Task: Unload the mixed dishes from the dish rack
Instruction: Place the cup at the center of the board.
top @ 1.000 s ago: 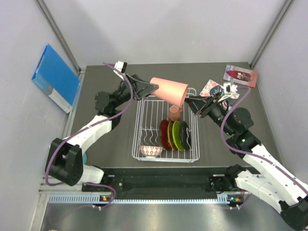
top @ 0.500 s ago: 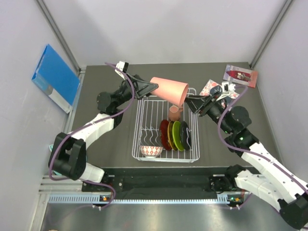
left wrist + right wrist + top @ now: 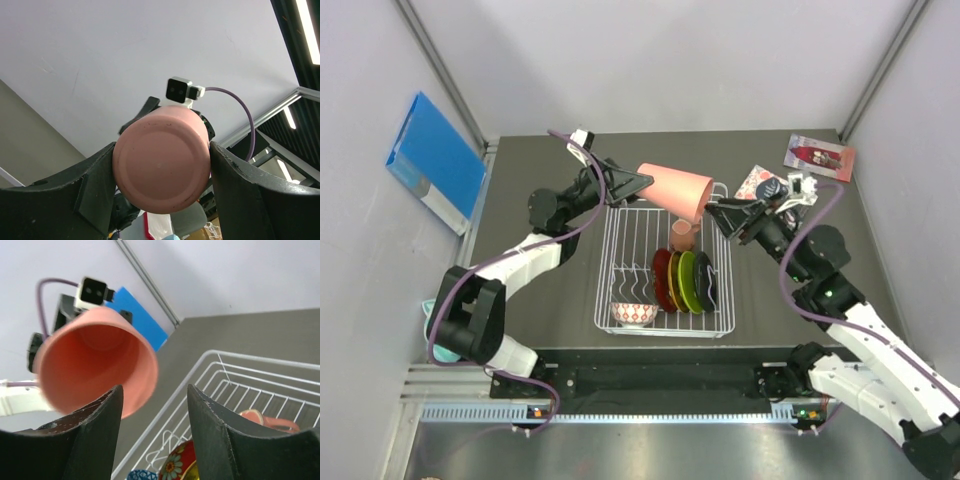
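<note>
Tall pink plastic cup (image 3: 675,190) is up in the air, lying nearly on its side over the far end of the white wire dish rack (image 3: 620,225), not touching it. Left gripper (image 3: 632,181) has it: left wrist cam shows the cup's flat bottom wedged btwn both fingers, w/ contact each side. Cup's open mouth points toward the right arm.

Right gripper (image 3: 718,213) sits just beside that rim, fingers spread to a medium gap w/ nothing btwn them. Can't tell whether a fingertip touches the rim.

In the rack: small salmon mug (image 3: 682,234) at the far-right part. Round plates stand on edge in the slots, red (image 3: 662,280), lime-green (image 3: 686,282) and black (image 3: 706,281), packed close. Small patterned bowl (image 3: 633,313) is tipped on its side at the near-left corner.

Rack rests mid dark table (image 3: 560,310). Blue folder (image 3: 435,163) leans on the left wall.
</note>
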Robot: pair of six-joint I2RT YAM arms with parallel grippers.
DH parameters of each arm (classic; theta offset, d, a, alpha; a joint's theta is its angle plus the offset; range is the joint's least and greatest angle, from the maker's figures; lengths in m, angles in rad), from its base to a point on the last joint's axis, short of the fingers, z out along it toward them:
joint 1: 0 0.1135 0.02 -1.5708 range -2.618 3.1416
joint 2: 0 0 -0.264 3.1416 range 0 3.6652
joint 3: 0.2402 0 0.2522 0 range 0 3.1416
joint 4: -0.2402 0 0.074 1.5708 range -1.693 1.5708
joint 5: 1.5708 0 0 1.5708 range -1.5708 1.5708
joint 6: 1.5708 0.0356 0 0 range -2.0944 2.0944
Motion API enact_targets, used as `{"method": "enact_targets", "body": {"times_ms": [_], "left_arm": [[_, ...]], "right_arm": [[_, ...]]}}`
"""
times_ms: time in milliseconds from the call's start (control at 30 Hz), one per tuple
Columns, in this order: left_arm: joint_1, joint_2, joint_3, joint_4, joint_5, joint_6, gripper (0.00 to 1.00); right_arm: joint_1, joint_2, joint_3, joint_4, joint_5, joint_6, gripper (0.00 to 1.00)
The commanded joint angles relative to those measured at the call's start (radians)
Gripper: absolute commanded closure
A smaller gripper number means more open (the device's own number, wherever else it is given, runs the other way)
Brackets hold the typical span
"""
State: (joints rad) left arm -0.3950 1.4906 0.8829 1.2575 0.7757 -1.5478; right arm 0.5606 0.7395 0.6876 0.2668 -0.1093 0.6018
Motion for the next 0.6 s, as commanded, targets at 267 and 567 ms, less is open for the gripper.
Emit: {"method": "enact_targets", "body": {"times_ms": [267, 567], "left_arm": [[-0.025, 0.003, 0.005, 0.138, 0.014, -0.028, 1.00], [-0.024, -0.022, 0.001, 0.005, 0.040, 0.050, 0.02]], "right_arm": [[-0.005, 0.190, 0.098, 0.160, -0.109, 0.019, 0.51], [-0.005, 0.141, 0.157, -0.023, 0.015, -0.023, 1.00]]}}
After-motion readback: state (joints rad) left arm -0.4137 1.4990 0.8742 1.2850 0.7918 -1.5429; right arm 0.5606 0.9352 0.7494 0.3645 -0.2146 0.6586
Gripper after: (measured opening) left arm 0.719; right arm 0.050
